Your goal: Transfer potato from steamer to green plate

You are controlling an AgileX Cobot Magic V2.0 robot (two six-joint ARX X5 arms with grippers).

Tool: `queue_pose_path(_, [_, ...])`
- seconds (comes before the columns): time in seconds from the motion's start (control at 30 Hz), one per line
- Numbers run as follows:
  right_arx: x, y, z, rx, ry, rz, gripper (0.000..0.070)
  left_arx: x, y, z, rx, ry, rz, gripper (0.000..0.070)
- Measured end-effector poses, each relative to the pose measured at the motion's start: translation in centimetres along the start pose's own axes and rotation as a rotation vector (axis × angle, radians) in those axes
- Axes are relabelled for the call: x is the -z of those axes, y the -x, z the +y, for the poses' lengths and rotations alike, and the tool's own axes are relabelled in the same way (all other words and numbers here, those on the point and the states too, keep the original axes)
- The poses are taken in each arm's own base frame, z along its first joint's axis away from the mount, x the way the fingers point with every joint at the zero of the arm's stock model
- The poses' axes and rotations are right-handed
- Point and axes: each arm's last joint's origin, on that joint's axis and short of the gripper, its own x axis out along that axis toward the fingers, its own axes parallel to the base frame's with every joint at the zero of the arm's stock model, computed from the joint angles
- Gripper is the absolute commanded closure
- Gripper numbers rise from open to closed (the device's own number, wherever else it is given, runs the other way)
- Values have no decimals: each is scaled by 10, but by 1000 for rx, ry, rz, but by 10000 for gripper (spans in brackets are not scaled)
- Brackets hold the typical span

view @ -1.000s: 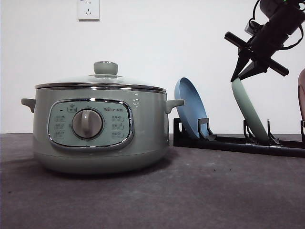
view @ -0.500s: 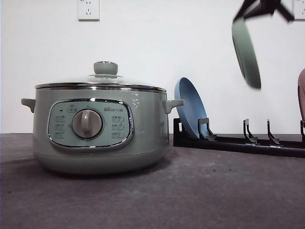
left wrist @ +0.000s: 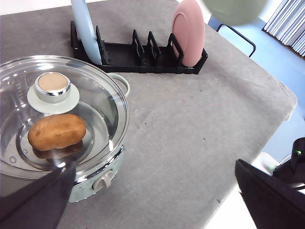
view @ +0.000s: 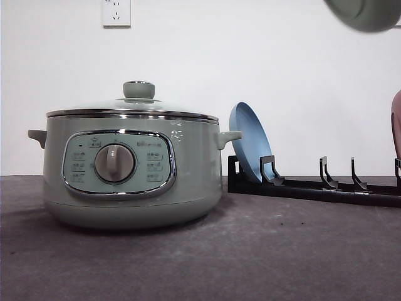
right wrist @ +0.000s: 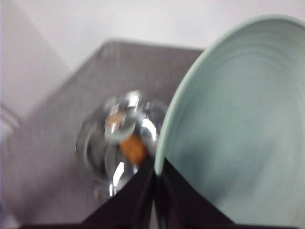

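Gripping the green plate by its rim, the right end effector is clamped; left end effector open.

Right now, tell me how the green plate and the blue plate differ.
The green plate is pale mint; the blue plate is light blue. The green plate is lifted high off the table, pinched at its rim by the right gripper; the blue plate stands on edge, leaning in the black rack beside the steamer. Both are round, shallow and plain.
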Motion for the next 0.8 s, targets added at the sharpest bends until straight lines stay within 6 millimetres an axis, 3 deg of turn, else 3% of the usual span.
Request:
queue_pose_path(0.2, [24,32,41,-36,184,45,697,0,0,0,0,0,0,0])
queue_pose_path(0.43, [44,43,54,35,268,159,697,0,0,0,0,0,0,0])
queue_pose_path(0.63, [62,15,58,22,297,257,697,0,0,0,0,0,0,0])
queue_pose_path(0.8, [95,-25,57,86,328,405,697,0,0,0,0,0,0,0])
